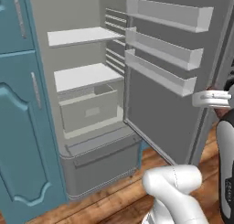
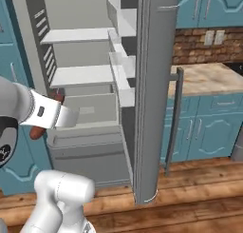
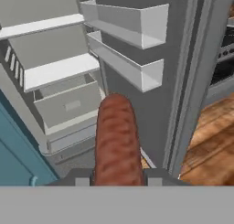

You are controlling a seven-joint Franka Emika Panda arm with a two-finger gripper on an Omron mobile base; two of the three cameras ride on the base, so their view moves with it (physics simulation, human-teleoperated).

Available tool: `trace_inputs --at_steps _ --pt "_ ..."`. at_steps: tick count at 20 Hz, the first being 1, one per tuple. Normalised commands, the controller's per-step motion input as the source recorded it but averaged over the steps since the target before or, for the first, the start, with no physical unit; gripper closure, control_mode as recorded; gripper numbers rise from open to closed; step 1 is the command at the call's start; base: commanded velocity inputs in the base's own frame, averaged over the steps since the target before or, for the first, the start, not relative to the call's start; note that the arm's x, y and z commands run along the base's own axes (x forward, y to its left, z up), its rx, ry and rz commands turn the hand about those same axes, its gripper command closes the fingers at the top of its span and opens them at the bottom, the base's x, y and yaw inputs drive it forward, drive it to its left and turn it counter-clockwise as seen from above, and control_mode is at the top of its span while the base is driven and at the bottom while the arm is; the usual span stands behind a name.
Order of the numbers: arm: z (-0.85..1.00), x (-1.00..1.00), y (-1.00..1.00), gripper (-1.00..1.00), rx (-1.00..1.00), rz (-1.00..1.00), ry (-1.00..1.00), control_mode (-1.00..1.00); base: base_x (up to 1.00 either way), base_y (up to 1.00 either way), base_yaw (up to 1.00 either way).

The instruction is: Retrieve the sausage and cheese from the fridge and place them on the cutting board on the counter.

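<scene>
Home kitchen, open grey fridge, teal cabinets, marbled counter, brick backsplash, wooden floor

Flat, even rendered light, soft faint shadows, no glare, slightly coarse pixels.

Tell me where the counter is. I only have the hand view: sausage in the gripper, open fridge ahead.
Observer: In the right base view, the counter lies to the right, past the open fridge door.
Operator: Is the hand inside the fridge?
Observer: No. In the left base view the gripper is outside the compartment, by the door's free edge.
Operator: Grip centred?
Observer: Roughly. The right base view shows the sausage sticking out on both sides of the hand.
</scene>
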Motion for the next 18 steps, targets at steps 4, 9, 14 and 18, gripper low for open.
trace_inputs --at_steps 4,9,14,18 --pt "0.00 0.00 0.00 1.00 0.00 0.00 0.00 1.00 -0.63 0.01 -0.83" --pt "0.00 0.00 0.00 1.00 0.00 0.00 0.00 1.00 -0.47 0.00 -0.87" --pt "0.00 0.00 0.00 1.00 0.00 0.00 0.00 1.00 -0.33 -0.01 -0.86" --pt "0.00 0.00 0.00 1.00 0.00 0.00 0.00 1.00 0.54 -0.05 -0.69"
